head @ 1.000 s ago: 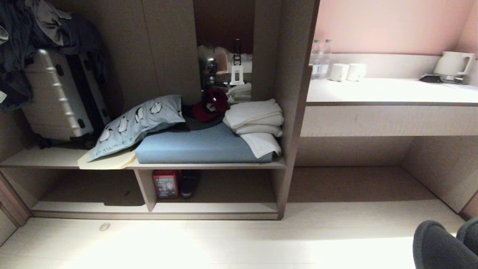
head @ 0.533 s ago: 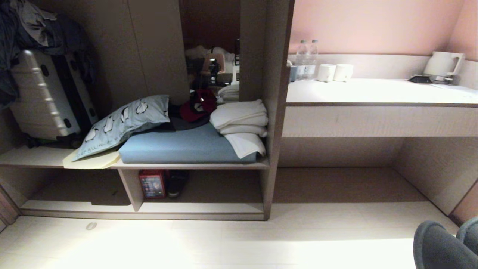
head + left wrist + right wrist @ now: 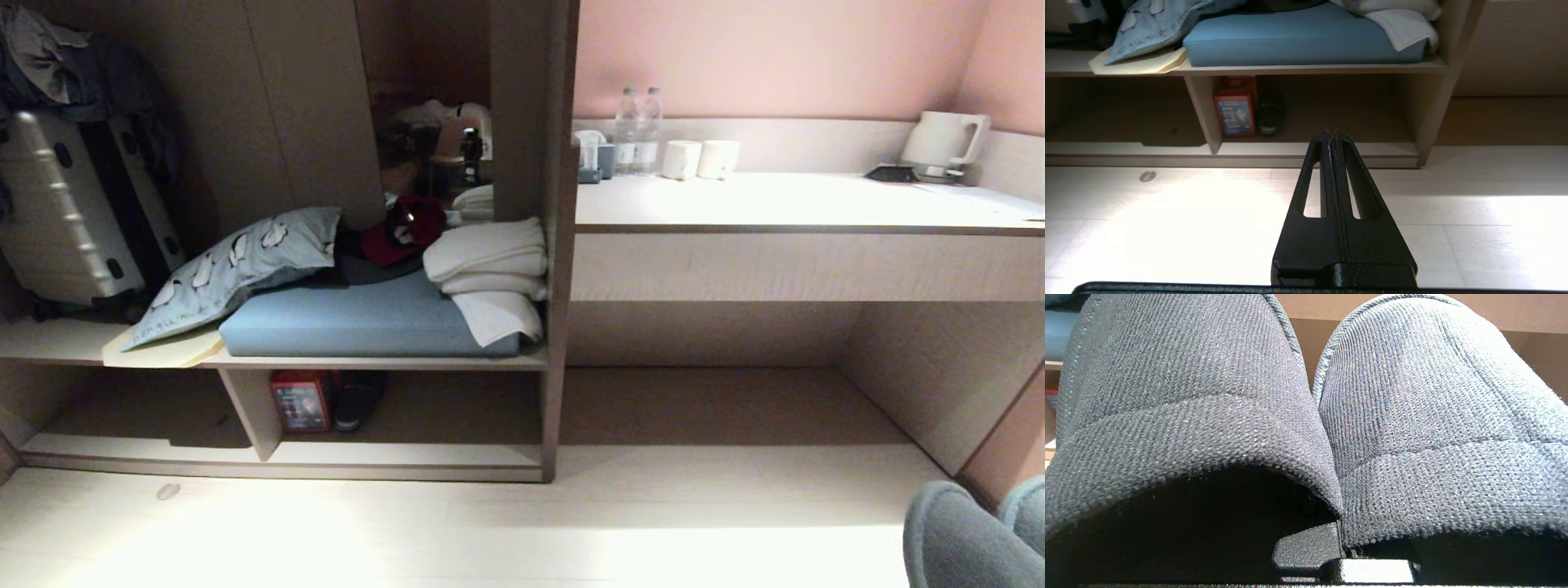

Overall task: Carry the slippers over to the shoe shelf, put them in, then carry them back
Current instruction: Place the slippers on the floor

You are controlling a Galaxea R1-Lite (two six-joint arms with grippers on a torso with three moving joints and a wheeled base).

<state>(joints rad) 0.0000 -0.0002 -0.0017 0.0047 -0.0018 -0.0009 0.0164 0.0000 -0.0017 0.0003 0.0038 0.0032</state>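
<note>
The two dark charcoal-blue slippers [image 3: 1180, 388] fill the right wrist view side by side, toes pointing away. My right gripper [image 3: 1331, 555] is shut on their inner edges where they meet; its fingertips are hidden by the fabric. In the head view the slippers [image 3: 967, 539] hang at the bottom right corner above the floor. The shoe shelf [image 3: 408, 454] is the low cubby at the left, with a slanted divider [image 3: 246, 404]. My left gripper [image 3: 1330, 133] is shut and empty, held above the floor and pointing towards the shoe shelf [image 3: 1314, 149].
A red box [image 3: 300, 402] and a lone black shoe [image 3: 353, 400] stand in the cubby beside the divider. Above lie a blue cushion [image 3: 359, 322], a penguin pillow [image 3: 233, 269], folded towels [image 3: 490, 273] and a suitcase [image 3: 73, 212]. A desk [image 3: 800, 208] with cups, bottles and a kettle is on the right.
The whole head view has slid to the left, so the camera has moved rightwards. The slippers keep their place in the bottom right corner.
</note>
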